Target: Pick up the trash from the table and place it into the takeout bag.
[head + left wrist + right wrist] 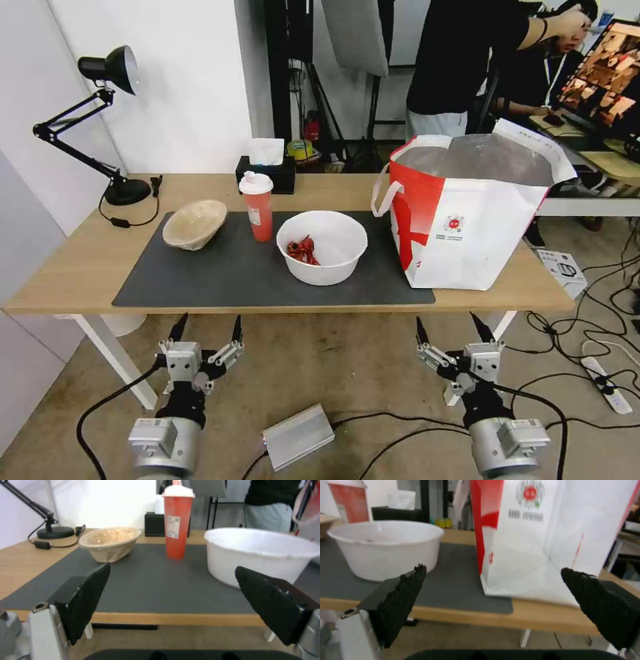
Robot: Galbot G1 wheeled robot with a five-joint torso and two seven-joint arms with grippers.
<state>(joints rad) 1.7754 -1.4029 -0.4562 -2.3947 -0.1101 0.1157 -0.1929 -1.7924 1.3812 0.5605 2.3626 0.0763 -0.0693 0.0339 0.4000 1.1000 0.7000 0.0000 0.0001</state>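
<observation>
3 pieces of trash for your list, all on the dark grey mat [253,277] of the table [67,267], none yet bagged.

Item 1: white bowl [322,247], mid-mat, upright, mouth up, red scraps [303,250] in its bottom. Likely thin plastic, light, flexing at the wall; you would do best to pinch the rim and keep it level so the scraps stay in.

Item 2: red cup [257,207] with white lid, just behind and left of the white bowl, long axis vertical. Probably light and bottom-heavy if part full, and smooth-sided; take it around the mid-body.

Item 3: beige pulp bowl [194,224], at the mat's left end, upright, its mouth up. Judged stiff, light, rough enough to hold at the rim.

Destination: takeout bag [467,213], upright at the table's right end, partly on the mat, mouth open upward, foil lining showing. Soft walls; expect it to shift if you bump it.

Tools: left gripper [205,330] and right gripper [455,329] are held higher than the table top, short of its near edge, fingers spread apart, holding nothing.

Not trash: black tissue box [267,173] behind the cup; desk lamp [100,120] at far left.
</observation>
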